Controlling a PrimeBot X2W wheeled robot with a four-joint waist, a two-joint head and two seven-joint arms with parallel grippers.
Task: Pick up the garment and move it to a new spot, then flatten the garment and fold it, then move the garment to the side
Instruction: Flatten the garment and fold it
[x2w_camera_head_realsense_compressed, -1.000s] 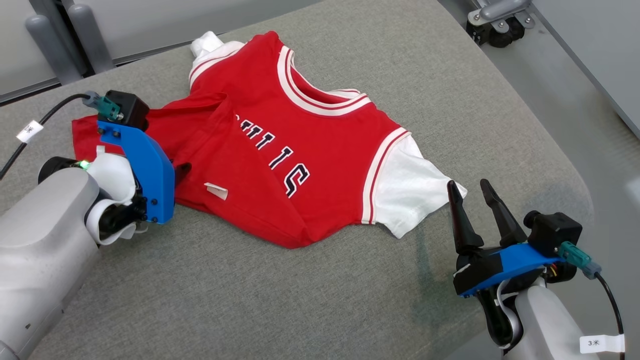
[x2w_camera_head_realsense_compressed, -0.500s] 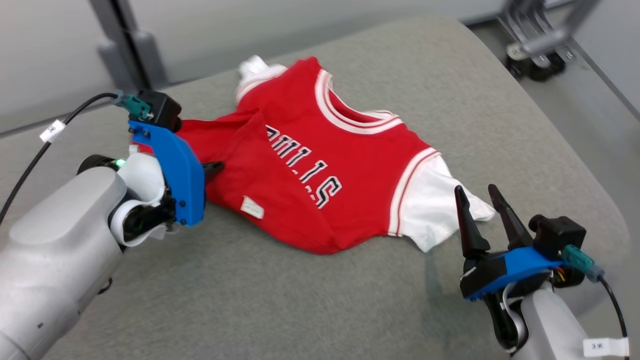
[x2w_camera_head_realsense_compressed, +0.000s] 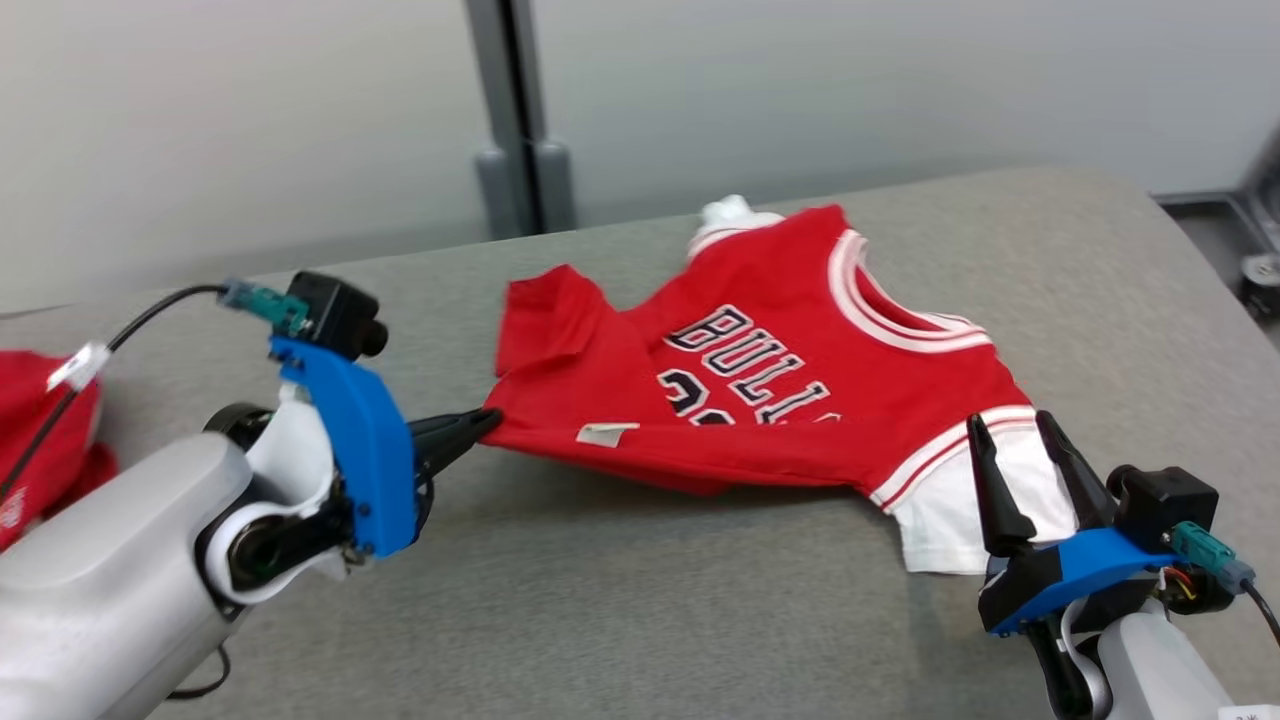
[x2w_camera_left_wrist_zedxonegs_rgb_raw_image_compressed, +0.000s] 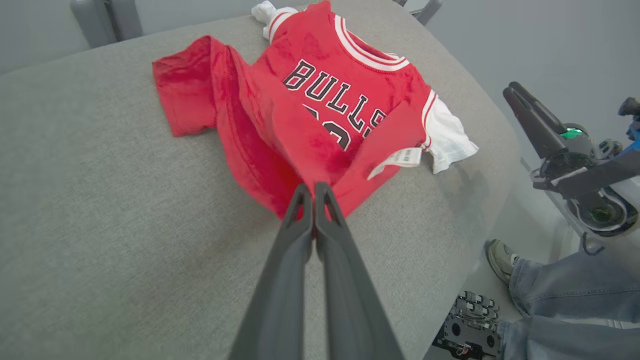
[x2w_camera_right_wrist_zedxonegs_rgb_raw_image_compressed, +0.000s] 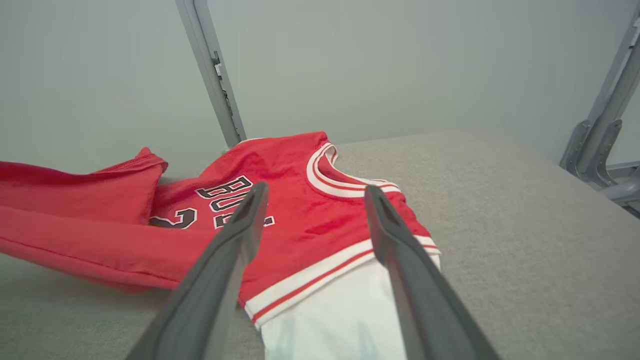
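Note:
The garment (x2w_camera_head_realsense_compressed: 760, 390) is a red BULLS jersey with white sleeves and striped trim, lying on the grey padded table (x2w_camera_head_realsense_compressed: 640, 600). My left gripper (x2w_camera_head_realsense_compressed: 488, 422) is shut on the jersey's lower hem, which rises off the cloth; in the left wrist view the pinched red fabric (x2w_camera_left_wrist_zedxonegs_rgb_raw_image_compressed: 320, 165) bunches at the left gripper (x2w_camera_left_wrist_zedxonegs_rgb_raw_image_compressed: 314, 189). My right gripper (x2w_camera_head_realsense_compressed: 1010, 435) stands open over the near white sleeve (x2w_camera_head_realsense_compressed: 950, 510). From the right wrist, the right gripper (x2w_camera_right_wrist_zedxonegs_rgb_raw_image_compressed: 315, 195) has its two fingers spread above the garment (x2w_camera_right_wrist_zedxonegs_rgb_raw_image_compressed: 300, 220) and the white sleeve (x2w_camera_right_wrist_zedxonegs_rgb_raw_image_compressed: 340, 320), with nothing between them.
Another red cloth (x2w_camera_head_realsense_compressed: 40, 440) lies at the table's far left. A grey post (x2w_camera_head_realsense_compressed: 515, 120) and pale wall stand behind the table. A person's shoe and jeans leg (x2w_camera_left_wrist_zedxonegs_rgb_raw_image_compressed: 550, 280) show beside the table's right edge, near a wheeled base (x2w_camera_left_wrist_zedxonegs_rgb_raw_image_compressed: 467, 330).
My left gripper closed on the hem and pulled it up and leftward, unfolding the jersey so BULLS shows. The head camera swung left. The right gripper stayed open by the sleeve.

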